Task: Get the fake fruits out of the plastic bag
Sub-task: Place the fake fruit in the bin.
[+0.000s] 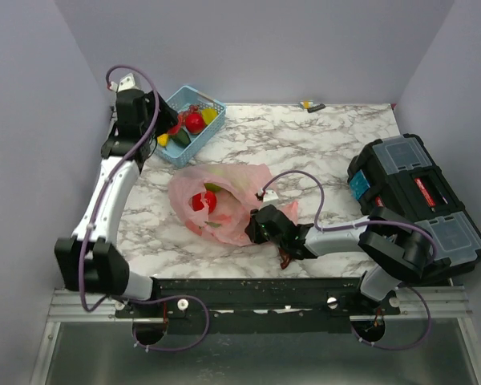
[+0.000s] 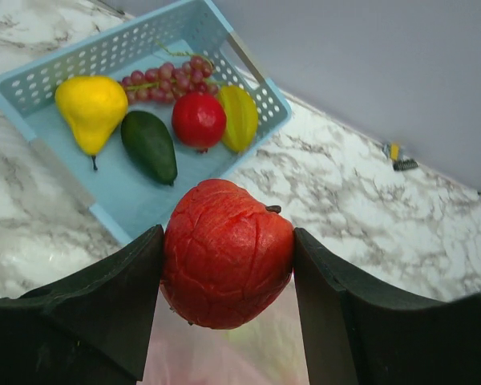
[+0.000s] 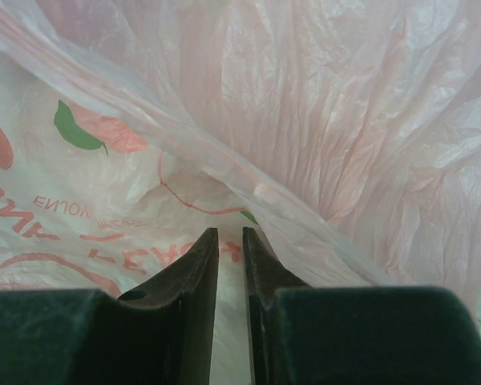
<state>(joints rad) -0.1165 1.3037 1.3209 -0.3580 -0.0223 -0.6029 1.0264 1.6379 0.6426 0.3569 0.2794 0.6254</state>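
Observation:
My left gripper (image 2: 228,234) is shut on a wrinkled red fake fruit (image 2: 224,265) and holds it in the air, over the near edge of the light blue basket (image 2: 80,60). In the top view that gripper (image 1: 162,122) is up beside the basket. The pink plastic bag (image 1: 240,186) lies mid-table with a red fruit (image 1: 202,200) and a green one (image 1: 212,188) showing in it. My right gripper (image 1: 254,228) is at the bag's right edge. In the right wrist view its jaws (image 3: 230,233) stand almost together, with a small gap between them.
The basket (image 1: 211,103) holds a yellow pear (image 2: 90,108), a dark green avocado (image 2: 150,146), a red fruit (image 2: 198,120), a starfruit (image 2: 240,118) and grapes (image 2: 164,79). A black toolbox (image 1: 417,192) stands at the right. A small brown piece (image 1: 287,258) lies by the right arm.

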